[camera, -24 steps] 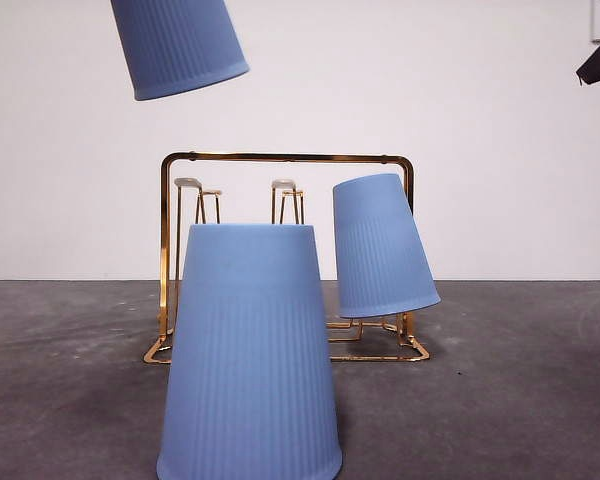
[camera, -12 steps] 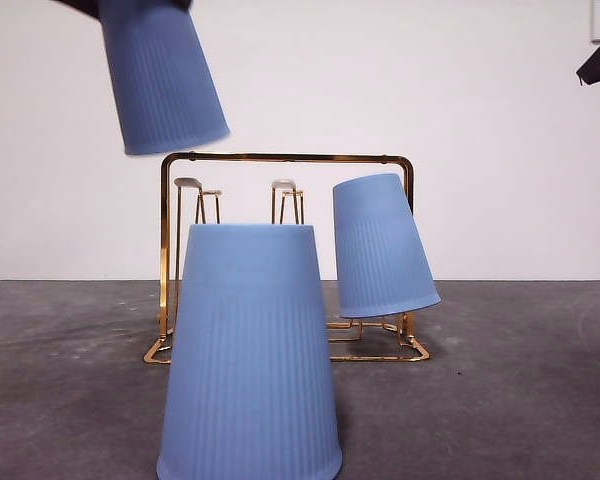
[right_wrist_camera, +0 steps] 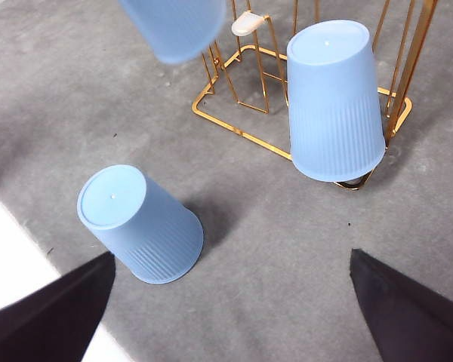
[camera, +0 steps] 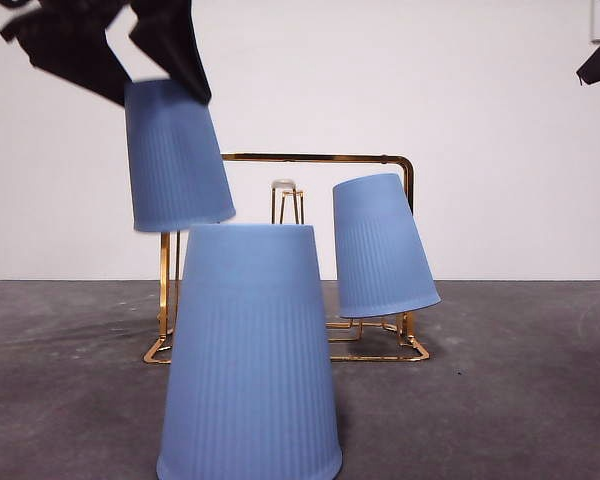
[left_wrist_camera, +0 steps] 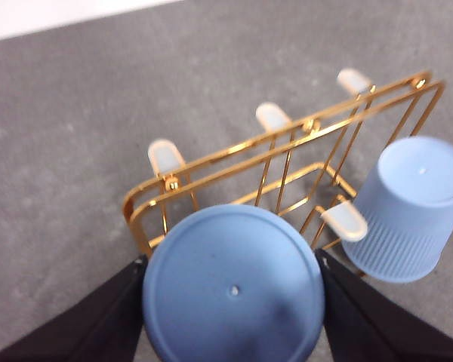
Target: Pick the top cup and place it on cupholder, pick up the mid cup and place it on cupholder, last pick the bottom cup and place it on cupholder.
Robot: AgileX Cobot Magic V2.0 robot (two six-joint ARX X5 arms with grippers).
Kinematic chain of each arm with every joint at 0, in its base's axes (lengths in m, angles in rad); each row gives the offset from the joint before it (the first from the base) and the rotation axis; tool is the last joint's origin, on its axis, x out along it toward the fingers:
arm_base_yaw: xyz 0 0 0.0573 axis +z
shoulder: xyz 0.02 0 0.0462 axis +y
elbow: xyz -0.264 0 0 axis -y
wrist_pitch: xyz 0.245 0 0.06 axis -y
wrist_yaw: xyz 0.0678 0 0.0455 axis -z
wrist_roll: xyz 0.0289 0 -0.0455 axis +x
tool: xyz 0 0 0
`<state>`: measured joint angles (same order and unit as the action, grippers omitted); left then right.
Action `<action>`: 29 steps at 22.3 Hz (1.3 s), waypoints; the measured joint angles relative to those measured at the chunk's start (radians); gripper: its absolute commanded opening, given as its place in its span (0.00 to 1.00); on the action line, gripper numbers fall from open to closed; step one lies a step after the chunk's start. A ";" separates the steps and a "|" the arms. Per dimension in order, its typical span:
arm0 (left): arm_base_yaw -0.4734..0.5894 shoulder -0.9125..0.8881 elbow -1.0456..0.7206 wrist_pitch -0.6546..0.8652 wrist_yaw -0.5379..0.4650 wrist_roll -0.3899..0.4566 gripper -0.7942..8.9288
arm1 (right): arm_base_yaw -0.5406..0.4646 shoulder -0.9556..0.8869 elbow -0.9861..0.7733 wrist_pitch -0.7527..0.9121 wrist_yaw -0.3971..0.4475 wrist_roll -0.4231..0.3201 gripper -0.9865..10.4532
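Left gripper (left_wrist_camera: 232, 290) is clamped on an inverted blue cup (camera: 177, 155), held above the gold cupholder (camera: 310, 158) at one end, over its prongs. A second blue cup (camera: 382, 245) is seated tilted on a prong at the cupholder's other end. A third cup (camera: 250, 350) stands inverted on the grey table (camera: 520, 390) in front of the cupholder. Right gripper (right_wrist_camera: 230, 302) is held spread wide, well away.

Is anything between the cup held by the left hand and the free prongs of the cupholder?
Nothing visible. The left hand holds the cup upside down above the cupholder, whose near prongs stand bare; the hung cup is on a far corner.
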<state>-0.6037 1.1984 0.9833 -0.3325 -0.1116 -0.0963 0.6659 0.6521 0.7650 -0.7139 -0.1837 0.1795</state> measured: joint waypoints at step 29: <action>0.020 -0.102 0.010 -0.210 0.064 -0.024 0.47 | 0.000 0.004 0.000 0.047 -0.005 0.000 0.51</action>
<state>-0.5838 1.0966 0.9936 -0.5423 -0.0479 -0.1204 0.6659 0.6563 0.7650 -0.6666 -0.1883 0.1795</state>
